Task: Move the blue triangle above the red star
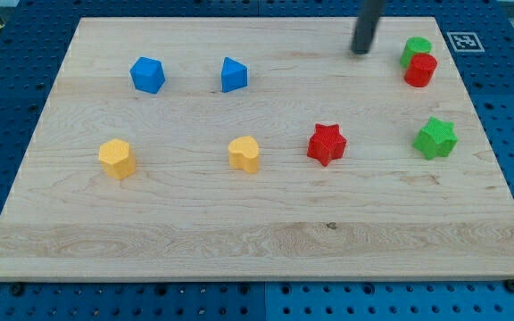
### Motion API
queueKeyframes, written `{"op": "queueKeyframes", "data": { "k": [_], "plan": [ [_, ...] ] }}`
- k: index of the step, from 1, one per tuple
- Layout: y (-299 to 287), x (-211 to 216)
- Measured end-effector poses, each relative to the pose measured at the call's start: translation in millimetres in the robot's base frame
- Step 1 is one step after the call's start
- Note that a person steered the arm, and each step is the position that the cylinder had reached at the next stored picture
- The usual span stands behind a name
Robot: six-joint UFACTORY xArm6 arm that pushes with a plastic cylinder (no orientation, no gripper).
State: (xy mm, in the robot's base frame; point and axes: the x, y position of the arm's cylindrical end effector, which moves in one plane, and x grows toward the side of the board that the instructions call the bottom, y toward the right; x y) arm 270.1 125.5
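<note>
Our arm ends in a bare rod, so there are no jaws to be released or clenched, and nothing is grasped; my tip rests on the wooden board at the far side, right of centre, apart from every block.

The blue triangle sits in the far half, a little left of centre, well to the left of my tip; the blue cube lies farther left in the same row, apart from it.

The red star is near the middle of the board, slightly right of centre; the blue triangle is farther away and to its left, so the two are well apart, with bare wood between them.

Left of the red star, in the same row, lies a yellow block, whose shape we cannot make out; another yellow block sits far to the left, near the board's left edge; its shape is also unclear.

At the far right corner a green block and a red block touch, the red one nearer and partly in front of the green; my tip is just left of this pair.

A green star lies on the right side, level with the red star and well apart from it.
</note>
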Motion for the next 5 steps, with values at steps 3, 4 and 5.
{"op": "queueKeyframes", "data": {
  "k": [3,4,5],
  "plan": [
    [-243.7,28.6],
    [-216.0,56.0],
    [-126.3,60.2]
  ]
}}
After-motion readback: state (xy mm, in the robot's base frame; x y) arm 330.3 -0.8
